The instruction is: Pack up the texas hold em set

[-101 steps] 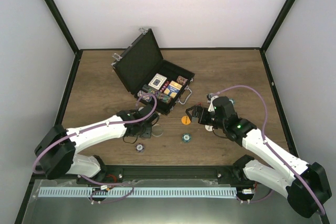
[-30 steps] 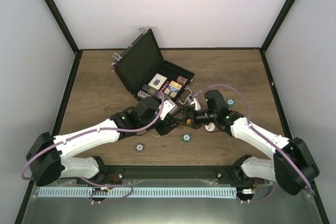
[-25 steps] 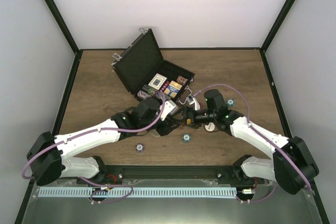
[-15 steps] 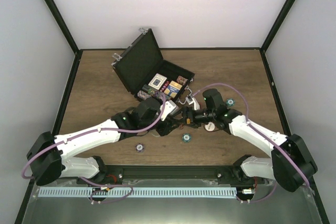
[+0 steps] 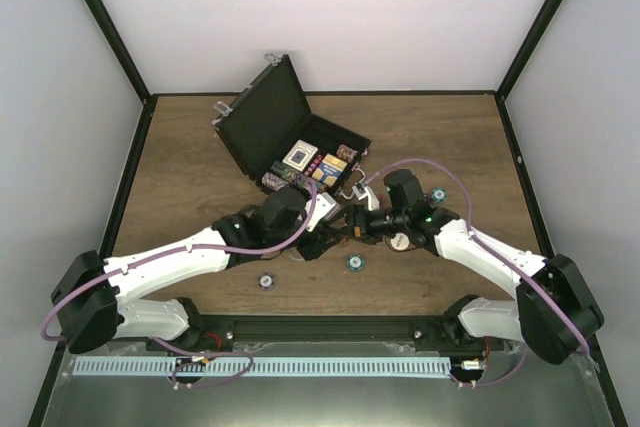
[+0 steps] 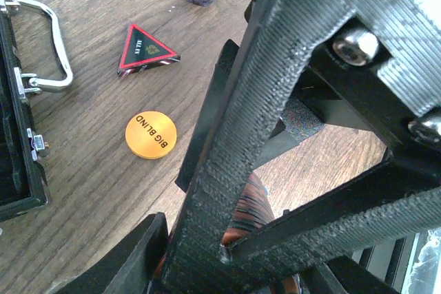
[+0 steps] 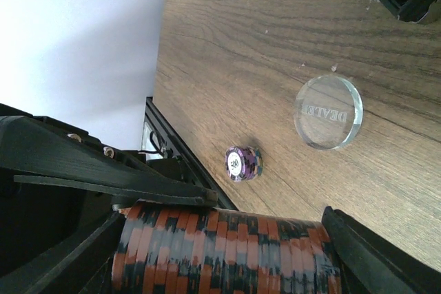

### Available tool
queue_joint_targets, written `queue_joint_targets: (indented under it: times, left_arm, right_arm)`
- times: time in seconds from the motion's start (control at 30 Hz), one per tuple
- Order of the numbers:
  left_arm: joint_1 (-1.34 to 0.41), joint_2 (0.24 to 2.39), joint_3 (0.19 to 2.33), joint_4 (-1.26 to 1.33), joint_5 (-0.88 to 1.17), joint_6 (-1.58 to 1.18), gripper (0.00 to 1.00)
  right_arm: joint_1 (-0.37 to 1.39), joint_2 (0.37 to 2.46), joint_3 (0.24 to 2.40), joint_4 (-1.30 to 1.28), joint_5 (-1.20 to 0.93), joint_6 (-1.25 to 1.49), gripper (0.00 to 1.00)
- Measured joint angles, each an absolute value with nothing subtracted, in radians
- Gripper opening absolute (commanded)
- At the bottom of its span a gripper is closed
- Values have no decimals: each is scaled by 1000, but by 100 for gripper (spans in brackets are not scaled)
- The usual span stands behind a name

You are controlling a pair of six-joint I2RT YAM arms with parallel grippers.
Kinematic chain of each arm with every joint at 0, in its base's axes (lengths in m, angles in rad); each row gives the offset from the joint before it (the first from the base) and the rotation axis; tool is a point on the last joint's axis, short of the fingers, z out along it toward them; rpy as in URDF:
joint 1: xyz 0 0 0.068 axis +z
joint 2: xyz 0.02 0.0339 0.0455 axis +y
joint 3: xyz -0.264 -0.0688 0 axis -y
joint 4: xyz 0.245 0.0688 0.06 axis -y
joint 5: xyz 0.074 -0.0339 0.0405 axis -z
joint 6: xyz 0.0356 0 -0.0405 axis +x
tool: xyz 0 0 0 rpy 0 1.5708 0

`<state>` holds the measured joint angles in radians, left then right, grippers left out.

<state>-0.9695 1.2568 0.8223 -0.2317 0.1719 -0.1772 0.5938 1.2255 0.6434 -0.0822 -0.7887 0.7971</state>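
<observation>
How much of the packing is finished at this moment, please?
Done: card decks and some chips sit in the open black briefcase. In hand: left gripper and right gripper hold a stack of red-orange poker chips. Left on the wooden table: orange round BIG BLIND button, black triangular marker, clear round DEALER button, small purple-topped chip stack.

Briefcase at back; chip stack before it, apparently between left gripper and right gripper.

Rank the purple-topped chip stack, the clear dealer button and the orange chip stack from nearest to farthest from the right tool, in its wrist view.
1. orange chip stack, between the fingers of the right tool.
2. purple-topped chip stack, just beyond, mid-view.
3. clear Dealer button, farther out, to the right.
</observation>
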Motion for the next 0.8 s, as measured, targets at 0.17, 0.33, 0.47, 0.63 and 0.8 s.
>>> queue_joint_targets:
  times: [0.17, 0.33, 0.47, 0.63, 0.8]
  left_arm:
    - [-970, 1256, 825, -219, 159, -173, 82]
    - [-961, 1229, 833, -204, 115, -162, 96]
    - [-903, 1170, 866, -221, 107, -135, 100]
    - [-703, 1114, 929, -233, 120, -107, 100]
    - [-438, 1109, 981, -250, 55, -117, 100]
  right_arm:
    - [606, 1203, 648, -109, -733, 790, 61]
    - [615, 1170, 694, -208, -593, 781, 60]
    - [616, 1151, 743, -243, -460, 789, 60]
    - [617, 1177, 783, -255, -347, 809, 60]
    - [632, 1294, 847, -260, -280, 843, 60]
